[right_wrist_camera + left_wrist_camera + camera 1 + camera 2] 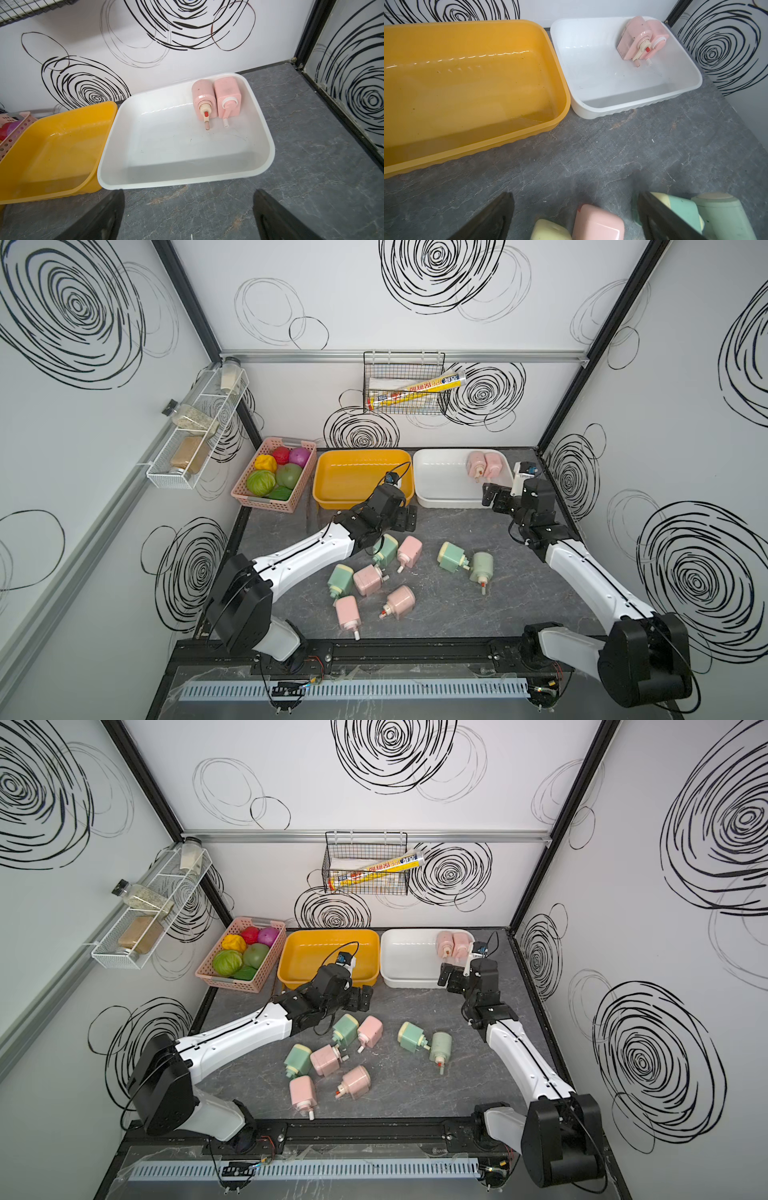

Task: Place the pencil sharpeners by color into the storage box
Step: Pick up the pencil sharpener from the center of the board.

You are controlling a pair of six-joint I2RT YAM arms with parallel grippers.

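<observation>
Several pencil sharpeners lie loose mid-table in both top views, pink (pixel 409 551) (pixel 328 1060) and mint green (pixel 452 556) (pixel 345 1029). Two pink sharpeners (pixel 484 463) (pixel 216 97) lie side by side in the far right corner of the white storage box (pixel 436 502) (pixel 187 182). The yellow storage box (pixel 361 456) (pixel 562 116) beside it holds nothing. My left gripper (pixel 406 517) (pixel 575 195) is open over the table, just behind a pink sharpener (pixel 598 224) and a green one (pixel 550 229). My right gripper (pixel 490 495) (pixel 189 192) hangs open at the white box's near rim, holding nothing.
A pink basket (pixel 286 504) of toy vegetables stands left of the yellow box. A wire basket (pixel 405 406) with a foil roll hangs on the back wall, and a white rack (pixel 195 435) with jars on the left wall. Walls close in on three sides.
</observation>
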